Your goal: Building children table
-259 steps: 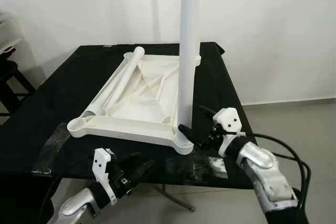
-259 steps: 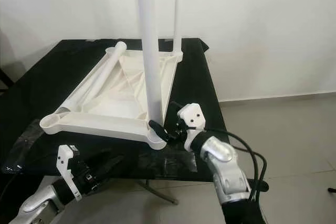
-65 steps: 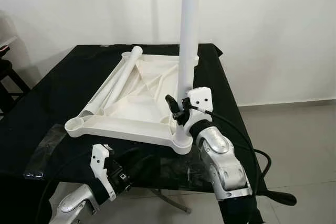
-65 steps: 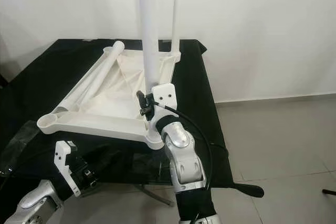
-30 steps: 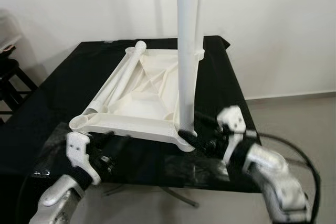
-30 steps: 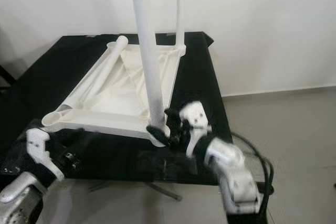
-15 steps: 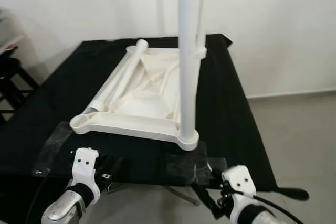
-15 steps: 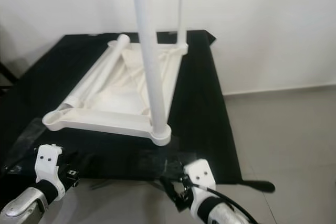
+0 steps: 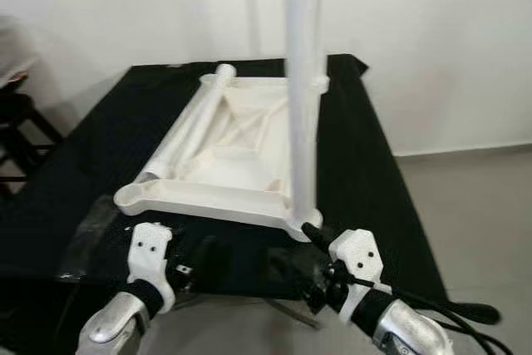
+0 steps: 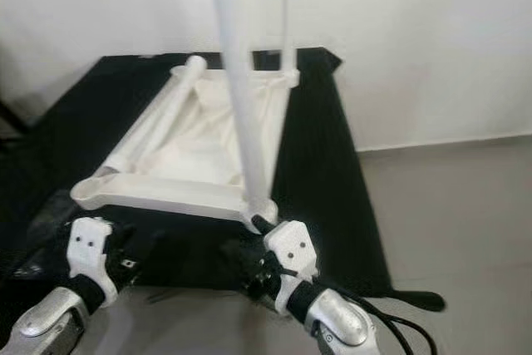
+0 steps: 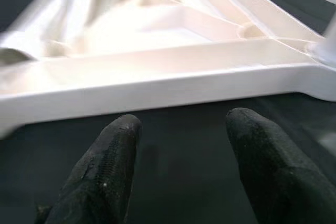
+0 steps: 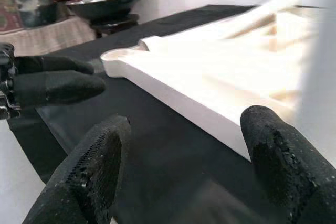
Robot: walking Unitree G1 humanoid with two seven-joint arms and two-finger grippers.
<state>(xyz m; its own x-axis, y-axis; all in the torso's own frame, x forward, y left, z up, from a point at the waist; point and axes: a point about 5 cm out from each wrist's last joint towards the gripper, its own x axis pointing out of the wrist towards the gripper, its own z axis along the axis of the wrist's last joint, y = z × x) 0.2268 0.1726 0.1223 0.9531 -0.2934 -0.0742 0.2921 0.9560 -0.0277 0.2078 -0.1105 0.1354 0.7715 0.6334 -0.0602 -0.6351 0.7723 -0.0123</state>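
Nearest the camera, both grippers hover over the front edge of the black table (image 9: pixel 366 164). The left gripper (image 11: pixel 181 129) has its fingers spread apart, holding nothing, just short of the upturned white tabletop (image 9: pixel 218 162). The right gripper (image 12: pixel 184 150) — fingers also spread, empty — sits just before the tabletop's near right corner, where one white leg (image 9: pixel 302 89) stands upright. Farther back, a loose leg (image 9: pixel 189 130) lies along the tabletop's left side, and another upright leg (image 10: pixel 287 14) rises at its far right corner.
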